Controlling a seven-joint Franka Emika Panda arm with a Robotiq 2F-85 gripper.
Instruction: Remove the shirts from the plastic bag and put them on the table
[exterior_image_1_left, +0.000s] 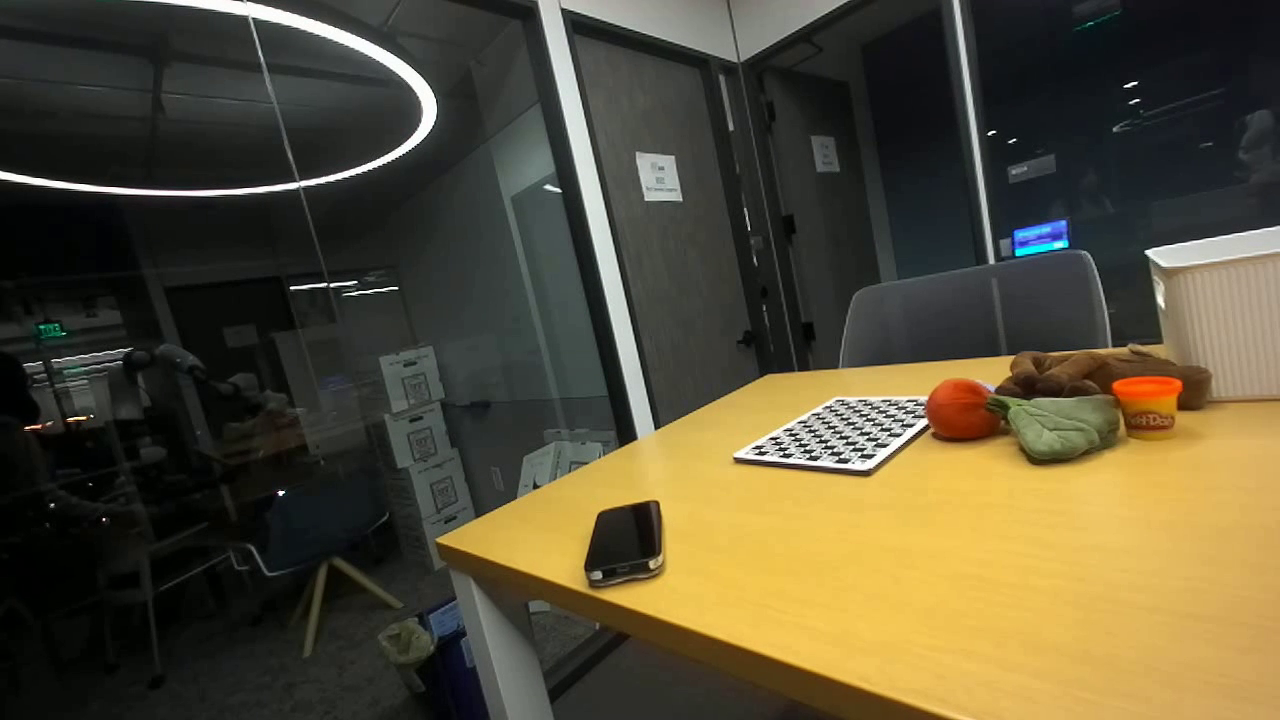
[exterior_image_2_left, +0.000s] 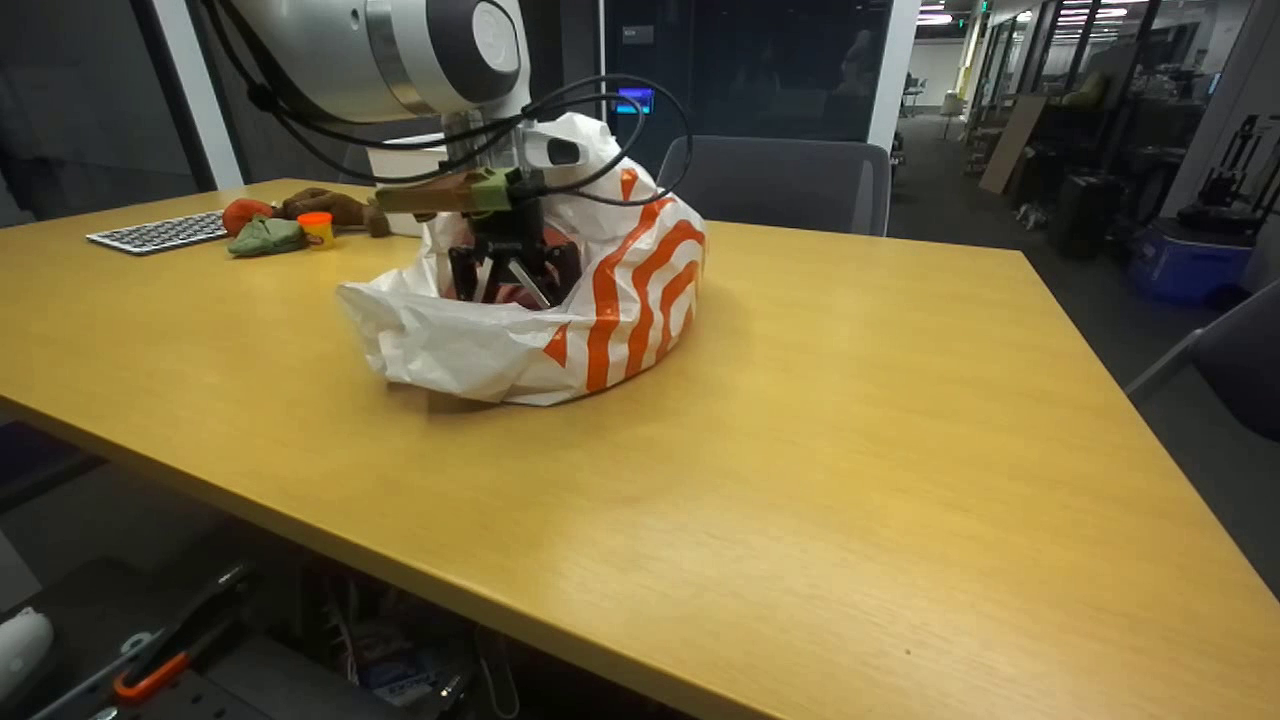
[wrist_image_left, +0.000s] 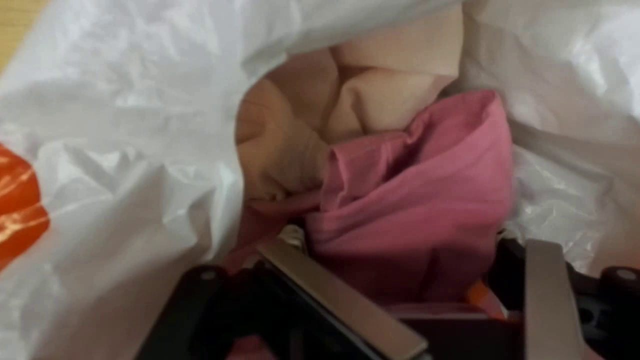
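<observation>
Fingers (wrist_image_left: 552, 300) are spread wide low in the wrist view, the pink shirt (wrist_image_left: 425, 225) and beige shirt (wrist_image_left: 390, 95) seen in the plastic bag (wrist_image_left: 135, 125), unloading onto the table (exterior_image_2_left: 850, 450) apparently undone.

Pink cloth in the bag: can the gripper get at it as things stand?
Probably yes: the open gripper reaches into the white bag, and the pink cloth lies largely exposed between its fingers.

White-and-orange crumpled plastic bag (exterior_image_2_left: 520, 350): glossy. Inside: folded pink cloth (wrist_image_left: 415, 215), rumpled beige cloth (wrist_image_left: 310, 100), both matt. Under bag: flat, smooth tan wooden surface (exterior_image_2_left: 800, 450).
</observation>
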